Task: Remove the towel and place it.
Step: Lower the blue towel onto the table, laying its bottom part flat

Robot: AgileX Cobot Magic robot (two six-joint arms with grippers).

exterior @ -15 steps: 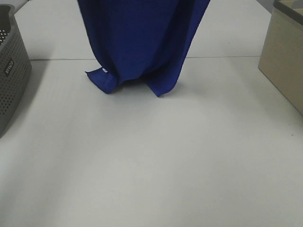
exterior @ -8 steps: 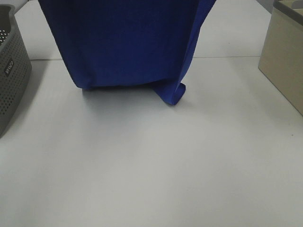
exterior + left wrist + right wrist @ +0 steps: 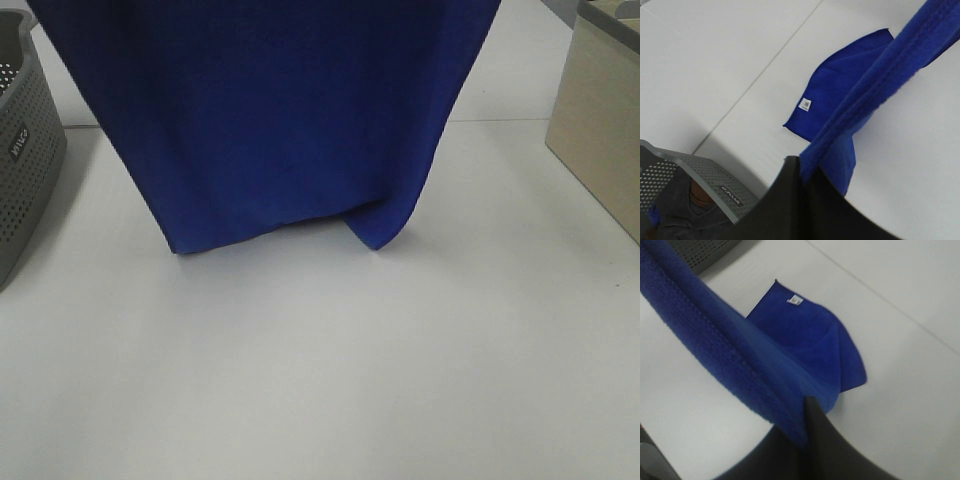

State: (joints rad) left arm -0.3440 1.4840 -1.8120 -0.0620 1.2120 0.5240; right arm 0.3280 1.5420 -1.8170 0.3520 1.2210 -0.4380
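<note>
Towel (image 3: 290,120) hangs as a broad sheet over the middle of the table (image 3: 320,380), with its raised edge running left to right and pulled taut between the two claws, and the cloth falling from that edge down to the surface. The top of the sheet is cut off in the high view, so which side is the longer cannot be told. It narrows on the way down, slanting in from both sides. The lower left corner touches the table, and the lower right corner ends in a small folded point. Both wrist views show the bottom end lying flat on the table, with a small white tag (image 3: 804,104) face up near one corner. The cloth is deep royal blue with a nubbly microfibre pile and a stitched hem along the stretched edge. The left claw (image 3: 802,172) is pinched closed on that hem at one end, and the right claw (image 3: 807,404) is clamped on it at the other, with dark fingers on either side of the fabric. The table is plain matt white, with a thin seam (image 3: 520,120) crossing its far part. A perforated grey basket (image 3: 25,150) stands at the left edge, and a beige box (image 3: 600,130) at the right
</note>
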